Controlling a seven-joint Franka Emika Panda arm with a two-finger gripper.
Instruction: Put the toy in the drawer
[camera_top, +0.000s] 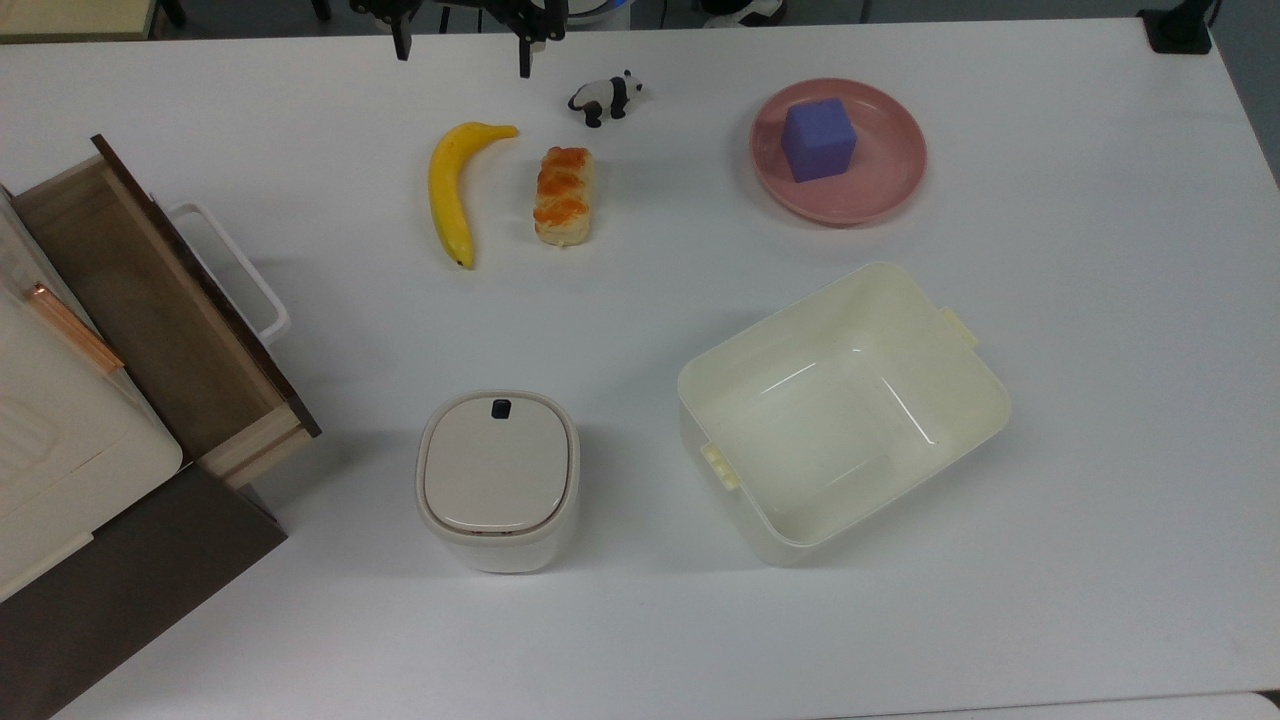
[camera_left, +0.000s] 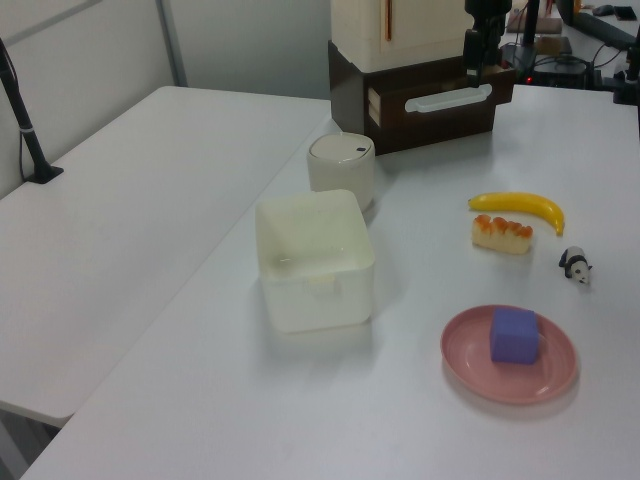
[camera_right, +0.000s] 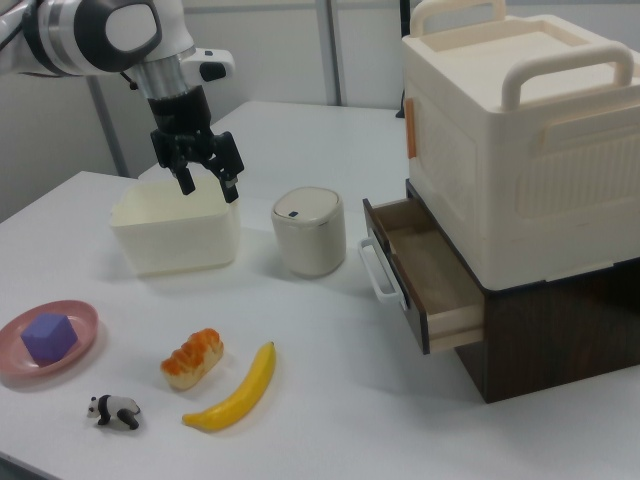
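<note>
We see the gripper (camera_right: 207, 178) spread wide, empty, up off the table. Panda figurine (camera_top: 606, 97) stands by the bread roll (camera_top: 563, 195); drawer (camera_right: 425, 270) open. Prob. light, rigid, slick: we'd pinch its torso.

One toy (camera_top: 606, 98), banana (camera_top: 452, 190), pastry (camera_top: 564, 195), cube (camera_top: 818, 139), plate (camera_top: 890, 170), bin (camera_top: 985, 400), canister (camera_top: 497, 480), drawer (camera_top: 160, 320).

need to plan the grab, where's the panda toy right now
The panda toy stands on the table near the top view's upper edge, just above the bread roll, between the banana and the pink plate.
</note>
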